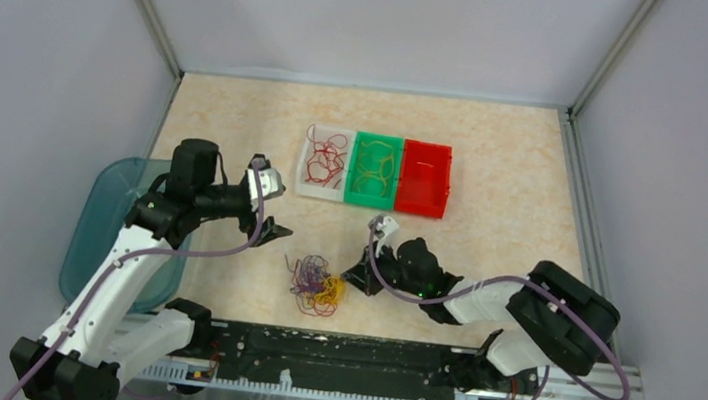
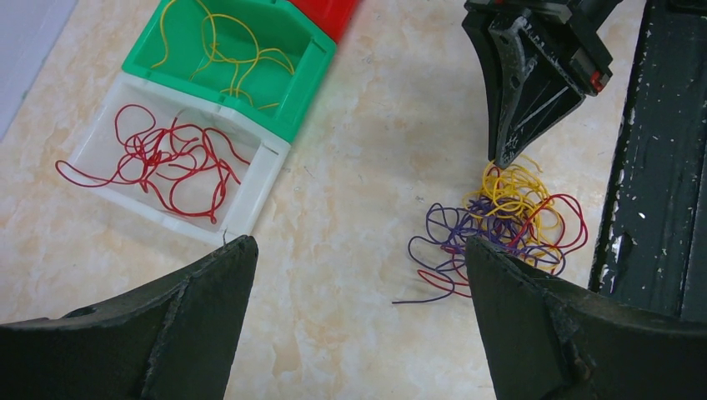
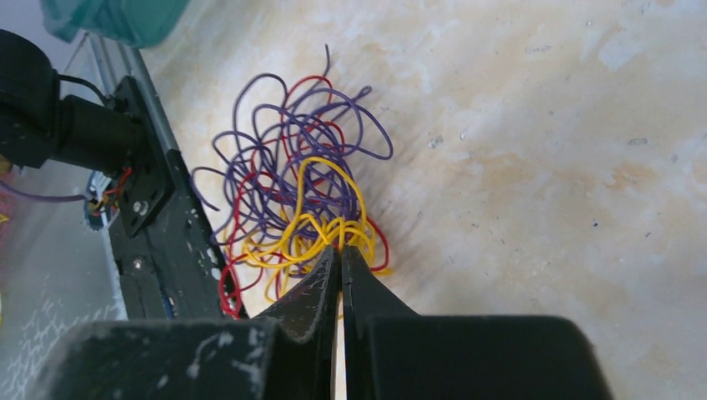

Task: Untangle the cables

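**A:** Where are the cables (image 1: 317, 286) sitting?

**B:** They're lying in one knot on the tabletop (image 1: 513, 178), close to the front rail (image 1: 333, 351), with red, yellow and purple loops threading through each other. The right end effector (image 3: 340, 250) is pinching a yellow cable (image 3: 310, 223) at the knot's edge.

**A:** And the left end effector (image 2: 360, 244)?

**B:** It's hovering nearby, spread wide and gripping nothing.

**A:** What are you worrying about?

**B:** With purple loops crossing that yellow one, a pull is probably dragging the whole clump along, or the thin strand is slipping free.
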Controlling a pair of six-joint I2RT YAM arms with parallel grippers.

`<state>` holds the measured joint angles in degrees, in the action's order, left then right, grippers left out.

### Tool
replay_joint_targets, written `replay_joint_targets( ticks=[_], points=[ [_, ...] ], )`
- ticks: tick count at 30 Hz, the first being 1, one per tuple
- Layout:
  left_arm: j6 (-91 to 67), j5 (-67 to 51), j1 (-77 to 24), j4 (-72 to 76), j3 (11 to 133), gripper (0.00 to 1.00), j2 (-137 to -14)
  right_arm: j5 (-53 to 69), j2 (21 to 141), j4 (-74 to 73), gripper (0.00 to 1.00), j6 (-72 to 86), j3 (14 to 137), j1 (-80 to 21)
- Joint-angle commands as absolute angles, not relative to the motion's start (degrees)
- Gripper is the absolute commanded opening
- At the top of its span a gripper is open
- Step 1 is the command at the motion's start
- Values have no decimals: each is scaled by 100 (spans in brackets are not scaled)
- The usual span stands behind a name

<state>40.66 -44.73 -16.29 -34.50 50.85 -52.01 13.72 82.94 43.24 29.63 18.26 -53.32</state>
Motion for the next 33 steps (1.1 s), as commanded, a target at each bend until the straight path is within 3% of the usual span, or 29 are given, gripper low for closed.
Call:
replay_joint_targets(
  ticks=[1,8,28,33],
  points=[
    [4173,-4728,-1617,-3472,5265,100,-5102,1262,7422,4124,0,2715,2131,-5291],
    [4017,-5156,-1617,-3469,5286,100,-5109,1777,6734,3352,0,2496,2850,-5291],
    [3096,-5969,-1861,-3026,4830,98,-4839,2081,7154,3809,0,2724,4634,-5675],
    [2823,-5977,-1888,-2717,4745,86,-4931,2068,7281,3860,0,2717,4863,-5754]
  ],
)
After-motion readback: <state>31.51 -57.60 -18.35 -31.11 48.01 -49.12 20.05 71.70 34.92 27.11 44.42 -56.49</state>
